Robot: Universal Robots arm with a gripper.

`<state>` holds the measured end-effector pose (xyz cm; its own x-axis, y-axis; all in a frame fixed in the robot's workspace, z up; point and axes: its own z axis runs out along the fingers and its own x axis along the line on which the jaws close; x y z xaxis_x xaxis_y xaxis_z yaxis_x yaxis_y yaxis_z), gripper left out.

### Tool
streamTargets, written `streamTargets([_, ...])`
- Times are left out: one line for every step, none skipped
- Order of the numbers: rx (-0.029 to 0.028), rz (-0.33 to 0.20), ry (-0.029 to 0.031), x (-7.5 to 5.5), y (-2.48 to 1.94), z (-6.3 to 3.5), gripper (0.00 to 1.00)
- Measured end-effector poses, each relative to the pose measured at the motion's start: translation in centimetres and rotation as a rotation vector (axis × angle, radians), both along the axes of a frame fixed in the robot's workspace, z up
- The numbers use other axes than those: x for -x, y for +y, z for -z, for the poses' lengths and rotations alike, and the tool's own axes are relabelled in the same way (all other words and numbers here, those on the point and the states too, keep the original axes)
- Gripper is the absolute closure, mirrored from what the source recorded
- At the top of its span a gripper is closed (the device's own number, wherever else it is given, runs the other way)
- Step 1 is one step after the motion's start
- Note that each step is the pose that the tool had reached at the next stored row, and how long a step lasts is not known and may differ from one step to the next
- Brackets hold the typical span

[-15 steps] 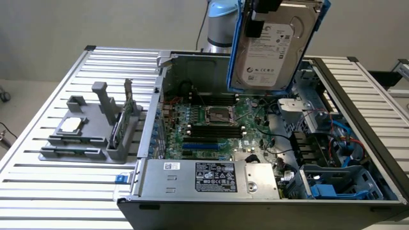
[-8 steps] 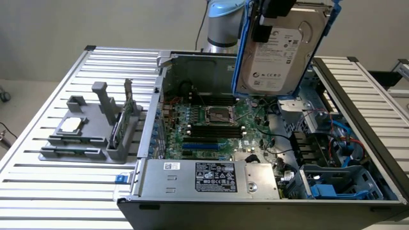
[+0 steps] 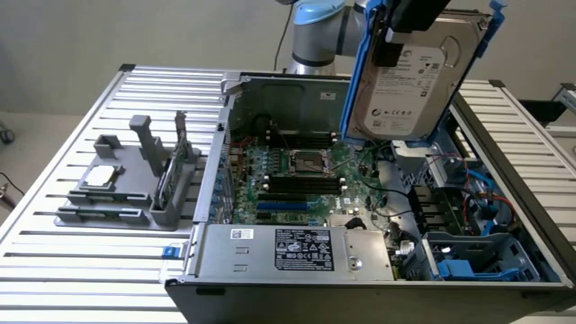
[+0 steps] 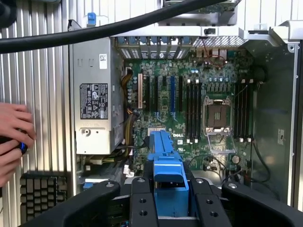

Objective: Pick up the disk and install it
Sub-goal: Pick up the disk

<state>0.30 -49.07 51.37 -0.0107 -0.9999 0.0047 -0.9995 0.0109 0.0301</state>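
Table: slatted metal table (image 3: 54, 270) against a plain pale wall, carrying an open computer case (image 3: 360, 304) lying on its side.
Case interior: motherboard (image 3: 297, 182) with an empty CPU socket (image 3: 311, 162) at its middle; power supply (image 3: 297, 250) along the near edge; blue-lined drive bay (image 3: 468, 260) at the near corner on the exterior view's right.
Disk: the disk (image 3: 409, 81) hangs in the air above the far end of the case on the exterior view's right, tilted nearly upright, label facing the camera, touching nothing below.
Claw: the gripper (image 4: 171, 198) is closed narrow, its black fingers (image 4: 142, 201) clamped on either side of the disk's blue carrier (image 4: 165, 156).
Fixture: grey fixture (image 3: 117, 196) on the exterior view's left, well apart from the case, holding a square chip (image 3: 99, 177) and an upright expansion card (image 3: 166, 179).
Person: a hand (image 4: 14, 137) beside the case in the wrist view, near a keyboard (image 4: 40, 194).
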Motion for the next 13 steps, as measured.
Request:
streamTargets([-0.0004,0.0,0.0,-0.2,-0.15,0.0,0.67])
streamTargets([-0.0009,0.0,0.0,-0.4,-0.31,0.0,0.67])
streamTargets([-0.0015,0.0,0.0,-0.6,-0.48,0.0,0.67])
streamTargets([-0.0021,0.0,0.0001,-0.8,-0.63,0.0,0.67])
streamTargets([-0.0028,0.0,0.0002,-1.0,-0.78,0.0,0.67])
streamTargets([-0.0036,0.0,0.0002,-1.2,-0.94,0.0,0.67])
streamTargets([-0.0043,0.0,0.0003,-1.4,-1.1,0.0,0.67])
streamTargets([-0.0051,0.0,0.0003,-1.6,-1.26,0.0,0.67])
streamTargets([-0.0058,0.0,0.0004,-1.8,-1.42,0.0,0.67])
streamTargets([-0.0064,0.0,0.0005,-2.0,-1.56,0.0,0.67])
streamTargets([-0.0071,0.0,0.0006,-2.2,-1.72,0.0,0.67])
streamTargets([-0.0076,0.0,0.0006,-2.5,-1.88,0.0,0.67])
streamTargets([-0.0081,0.0,0.0007,-2.7,-2.04,0.0,0.67])
